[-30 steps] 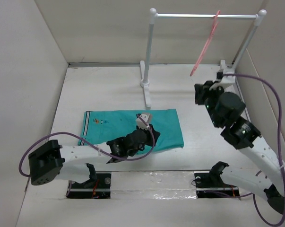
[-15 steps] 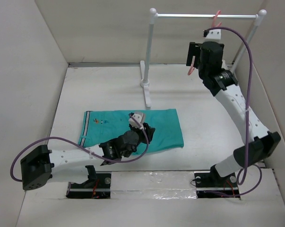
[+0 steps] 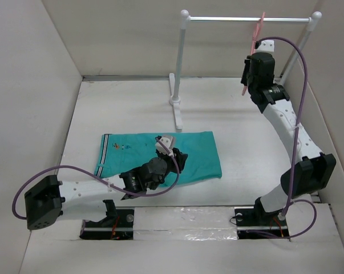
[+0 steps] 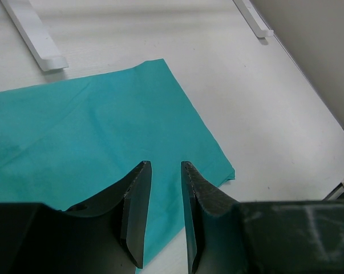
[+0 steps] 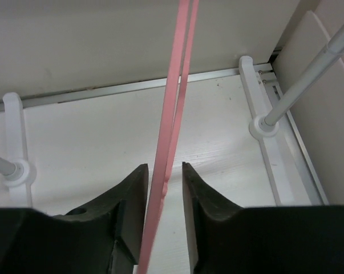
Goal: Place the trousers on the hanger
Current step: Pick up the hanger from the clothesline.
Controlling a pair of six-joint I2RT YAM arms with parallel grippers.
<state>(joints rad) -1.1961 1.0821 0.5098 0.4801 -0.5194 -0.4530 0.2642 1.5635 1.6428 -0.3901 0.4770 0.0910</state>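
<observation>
The teal trousers (image 3: 121, 148) lie flat on the table, with the striped waistband at the left. My left gripper (image 3: 179, 158) hovers low over the leg end of the trousers (image 4: 103, 125). In the left wrist view the left gripper (image 4: 165, 168) is open a little, with nothing between its fingers. The pink hanger (image 3: 256, 35) hangs edge-on from the rail. My right gripper (image 3: 249, 79) is up at it. In the right wrist view the hanger (image 5: 175, 85) runs down between the open fingers of the right gripper (image 5: 164, 169), close against the left finger, with a gap on the right.
The white-and-grey rail stand (image 3: 249, 19) stands at the back, with its left post (image 3: 179, 68) and foot beyond the trousers. Its right post (image 5: 308, 74) and base stand close to the right wall. White walls enclose the table on three sides.
The right arm has moved across and slightly down to the hanger, and its fingers now straddle it. The left gripper has drawn back slightly over the trousers.
</observation>
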